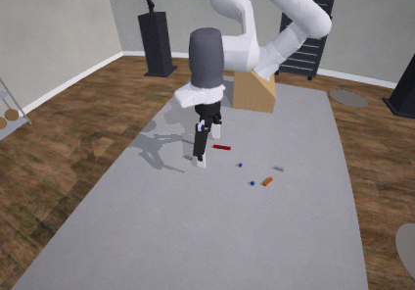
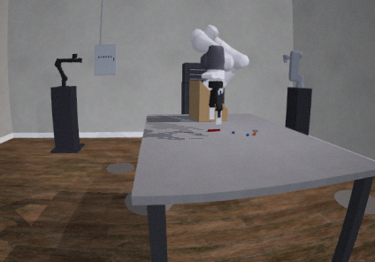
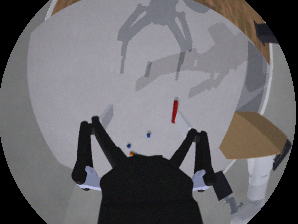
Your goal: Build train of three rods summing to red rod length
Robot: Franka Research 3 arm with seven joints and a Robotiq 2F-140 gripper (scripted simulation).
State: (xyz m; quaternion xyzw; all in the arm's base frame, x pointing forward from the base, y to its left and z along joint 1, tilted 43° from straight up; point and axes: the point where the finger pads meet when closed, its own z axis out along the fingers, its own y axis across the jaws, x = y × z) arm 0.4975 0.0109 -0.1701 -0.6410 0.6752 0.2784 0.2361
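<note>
In the top view, the white seven-joint robot arm (image 1: 274,23) reaches down over the far half of the flat grey table top (image 1: 206,233), and its black two-finger gripper (image 1: 206,147) hangs just above the surface with the fingers spread as wide as they go and nothing between them. Just beside the gripper, toward the right edge, lies the short red rod (image 1: 221,147). Further toward the right edge are a small blue rod (image 1: 240,165), a second small blue rod (image 1: 252,183), a short orange rod (image 1: 267,181) and a short grey rod (image 1: 278,168), all lying apart from one another. A tan wooden block (image 1: 254,93) stands near the far edge of the table. In the exterior view, the gripper (image 2: 217,113) hangs over the far part of the table (image 2: 248,171), and the red rod (image 2: 213,130) lies near it, with the blue and orange rods more to the right. In the wrist view, the gripper's two black fingers stand wide apart and hold nothing; the red rod (image 3: 174,110) lies ahead of them, right beside the tip of the right-hand pad.
</note>
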